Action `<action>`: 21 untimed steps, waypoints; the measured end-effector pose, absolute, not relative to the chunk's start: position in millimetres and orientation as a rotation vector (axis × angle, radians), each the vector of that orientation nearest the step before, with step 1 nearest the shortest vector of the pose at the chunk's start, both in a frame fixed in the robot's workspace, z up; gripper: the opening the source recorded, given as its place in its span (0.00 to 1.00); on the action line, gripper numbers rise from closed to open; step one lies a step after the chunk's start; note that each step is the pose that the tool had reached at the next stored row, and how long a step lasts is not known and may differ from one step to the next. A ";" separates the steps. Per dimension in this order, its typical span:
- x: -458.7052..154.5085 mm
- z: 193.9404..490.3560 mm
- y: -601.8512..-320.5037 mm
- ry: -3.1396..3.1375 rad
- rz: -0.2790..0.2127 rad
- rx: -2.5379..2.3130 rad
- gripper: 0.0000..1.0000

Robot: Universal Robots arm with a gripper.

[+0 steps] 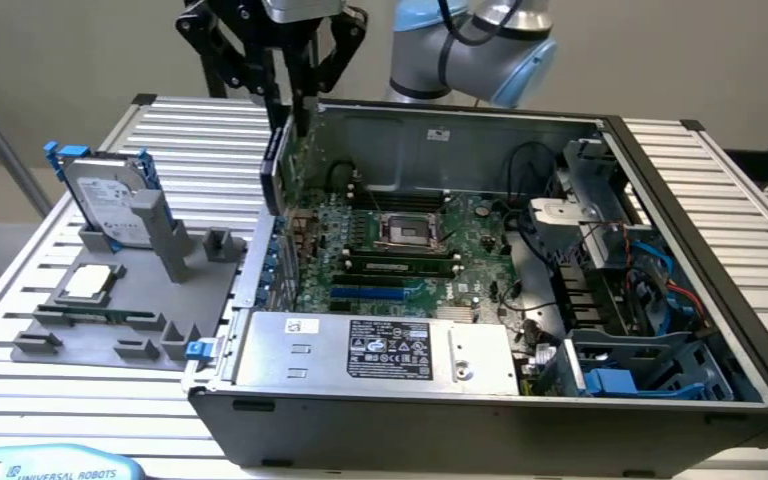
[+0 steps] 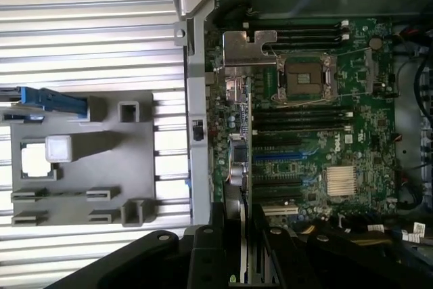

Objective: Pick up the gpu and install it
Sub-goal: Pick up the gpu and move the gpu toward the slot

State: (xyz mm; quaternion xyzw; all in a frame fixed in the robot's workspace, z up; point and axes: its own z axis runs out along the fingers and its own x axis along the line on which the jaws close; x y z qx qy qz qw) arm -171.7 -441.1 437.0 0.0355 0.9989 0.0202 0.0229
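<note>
Gripping gpu (image 1: 284, 150) edge-on in gripper (image 1: 291, 100), upper centre of exterior view, by edge of motherboard (image 1: 411, 250) inside open case (image 1: 491, 420), hard drive (image 1: 104, 195) upright at the exterior view's left.

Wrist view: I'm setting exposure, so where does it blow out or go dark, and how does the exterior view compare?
Wrist view: the slatted table and the square chip wash out to white, while the gripper goes near black. Exterior view: light is even, with shadow inside the computer case.
</note>
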 end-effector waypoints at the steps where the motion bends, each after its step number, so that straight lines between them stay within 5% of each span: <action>1: -167.1 436.7 -441.1 3.093 0.062 0.110 0.27; 21: -76.2 405.7 -434.5 3.093 0.057 0.110 0.27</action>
